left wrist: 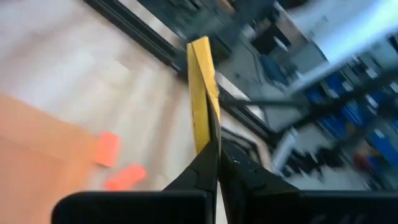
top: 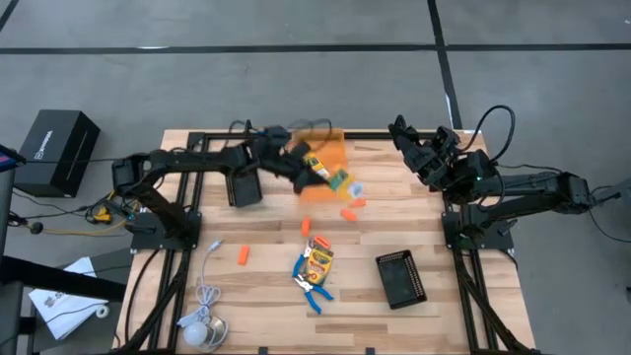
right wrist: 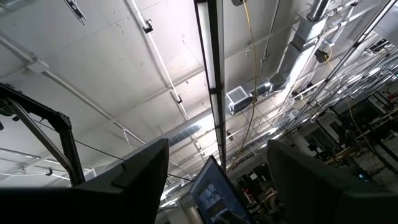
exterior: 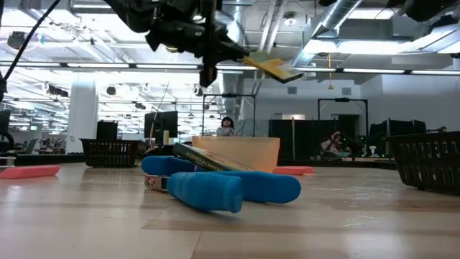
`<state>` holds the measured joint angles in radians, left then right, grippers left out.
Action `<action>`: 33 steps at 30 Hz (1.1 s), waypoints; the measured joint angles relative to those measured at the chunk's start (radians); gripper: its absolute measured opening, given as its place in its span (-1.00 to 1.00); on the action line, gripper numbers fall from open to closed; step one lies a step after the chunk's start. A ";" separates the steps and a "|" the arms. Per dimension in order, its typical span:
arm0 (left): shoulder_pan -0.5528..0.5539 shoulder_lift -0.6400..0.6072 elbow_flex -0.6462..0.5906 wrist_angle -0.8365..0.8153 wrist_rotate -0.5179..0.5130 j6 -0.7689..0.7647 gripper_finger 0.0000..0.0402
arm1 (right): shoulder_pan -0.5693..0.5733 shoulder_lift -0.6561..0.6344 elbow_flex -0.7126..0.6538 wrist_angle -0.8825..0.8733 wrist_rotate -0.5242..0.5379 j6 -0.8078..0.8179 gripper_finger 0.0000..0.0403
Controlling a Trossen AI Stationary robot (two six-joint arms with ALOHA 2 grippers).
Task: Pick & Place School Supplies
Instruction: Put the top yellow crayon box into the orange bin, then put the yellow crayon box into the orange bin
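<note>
Left jaws clamp a crayon box over the orange bin; right jaws gape idle; another crayon box, pliers and orange pieces remain on the bench.

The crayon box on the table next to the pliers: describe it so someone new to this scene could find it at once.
Start at the wooden table and go to its front middle, left of the black tray. There a yellow-and-green crayon box lies flat with the blue-handled pliers touching its near end. The other crayon box is pinched in the left gripper, in the air by the orange bin.
</note>
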<state>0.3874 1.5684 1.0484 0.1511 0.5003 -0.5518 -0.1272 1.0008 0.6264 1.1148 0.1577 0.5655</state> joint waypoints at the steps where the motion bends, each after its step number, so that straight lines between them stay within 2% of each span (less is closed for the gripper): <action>1: 0.032 0.000 0.000 -0.004 -0.004 0.014 -1.00 | 0.000 0.000 0.006 -0.001 0.000 0.000 0.29; 8: 0.206 0.040 -0.001 -0.085 -0.022 0.134 -1.00 | 0.001 0.001 0.041 -0.034 0.000 -0.042 0.29; 11: 0.258 0.070 -0.001 -0.115 0.007 0.172 -1.00 | 0.001 0.002 0.043 -0.040 0.000 -0.042 0.29; 18: 0.270 0.158 -0.001 -0.127 0.120 0.180 -0.94 | 0.001 0.002 0.043 -0.053 0.000 -0.042 0.29; 25: 0.271 0.158 -0.001 -0.129 0.120 0.182 -0.60 | 0.001 0.002 0.043 -0.053 0.000 -0.042 0.29; 30: 0.283 0.093 -0.001 -0.118 0.121 0.182 -0.30 | 0.000 0.002 0.043 -0.053 0.000 -0.042 0.29; 33: 0.270 0.021 -0.001 -0.115 0.178 0.189 -0.22 | 0.000 0.002 0.043 -0.053 0.000 -0.042 0.29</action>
<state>0.6574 1.5899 1.0475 0.0365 0.6785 -0.3627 -0.1272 1.0023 0.6693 1.0619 0.1576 0.5232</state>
